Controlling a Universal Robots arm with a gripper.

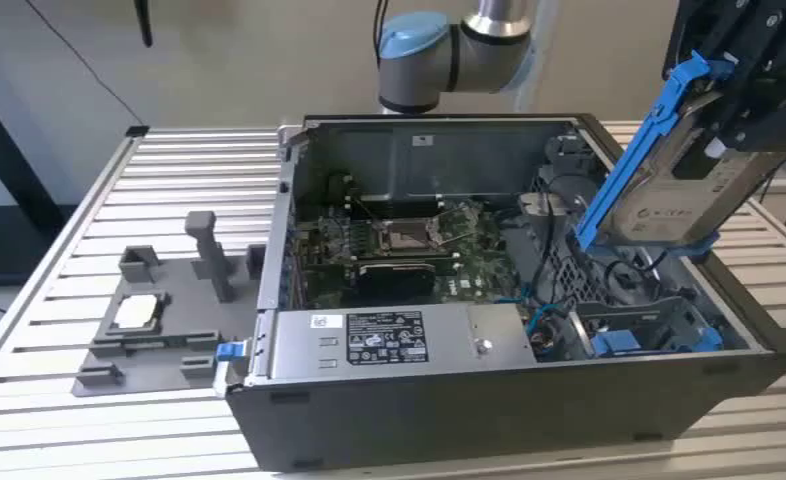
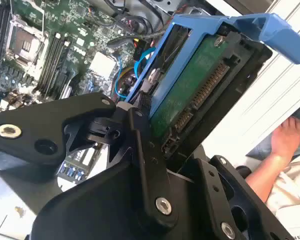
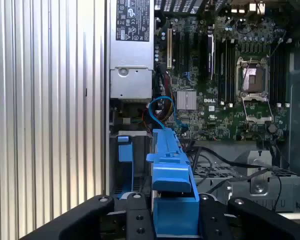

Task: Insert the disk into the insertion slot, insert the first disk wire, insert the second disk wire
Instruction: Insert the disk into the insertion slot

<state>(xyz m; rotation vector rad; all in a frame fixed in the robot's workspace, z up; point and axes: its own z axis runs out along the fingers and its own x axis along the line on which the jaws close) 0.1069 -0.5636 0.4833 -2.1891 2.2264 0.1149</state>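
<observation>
Got the gripper (image 1: 729, 130) pinched tight on the disk (image 1: 673, 200): silver-grey, white label, bright blue carrier, tilted steeply above the open computer case (image 1: 500, 400), up over the end with the insertion slot (image 1: 640, 335). Sitting under the case, a slatted metal table (image 1: 166, 170), with a grey fixture tray (image 1: 153, 330) just beside the case and a plain beige wall (image 1: 233, 60) behind it.

Robotics lab or test workshop, not home or office. Table (image 1: 73, 210): slotted aluminium profile, bare industrial surface. Desktop computer case (image 1: 500, 420) lies open mid-table in exterior view, motherboard (image 1: 407, 240) exposed. Grey fixture block (image 1: 153, 330) at 9 o'clock of case, small parts seated in it. Robot arm joint (image 1: 433, 50) at 12 o'clock behind case. Pincer (image 1: 733, 120) at 2 o'clock, clamped on disk (image 1: 673, 205). Plain wall (image 1: 233, 60) behind. Person's hand (image 2: 289, 137) beside table in second wrist view.
</observation>
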